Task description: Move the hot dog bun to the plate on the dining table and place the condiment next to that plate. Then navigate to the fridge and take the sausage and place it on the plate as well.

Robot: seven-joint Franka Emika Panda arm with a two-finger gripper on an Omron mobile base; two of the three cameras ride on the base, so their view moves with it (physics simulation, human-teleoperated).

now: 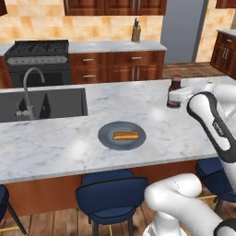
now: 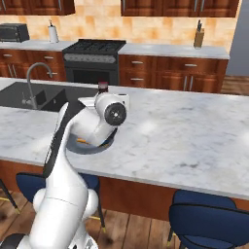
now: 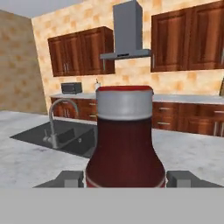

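The hot dog bun (image 1: pixel 126 135) lies on the dark grey-blue plate (image 1: pixel 103 136) in the middle of the dining table (image 1: pixel 55 147). To the plate's right, farther back, the condiment (image 1: pixel 174 87) stands upright, a dark red bottle with a greyish cap. My gripper (image 1: pixel 175 99) reaches in from the right and is shut on the bottle's lower body. In the hand view the condiment (image 3: pixel 124 140) fills the space between the fingertips (image 3: pixel 65 179), both pads against its sides. From the right base view the arm hides most of the plate (image 2: pixel 92 148); the bottle's cap (image 2: pixel 102 86) shows above the hand.
A dark sink (image 1: pixel 46 103) with a curved tap (image 1: pixel 30 87) is set into the table at the left. Blue stools (image 1: pixel 113 193) stand along the near edge. Behind are a stove (image 1: pixel 39 48), wooden cabinets and a knife block (image 1: pixel 136 32).
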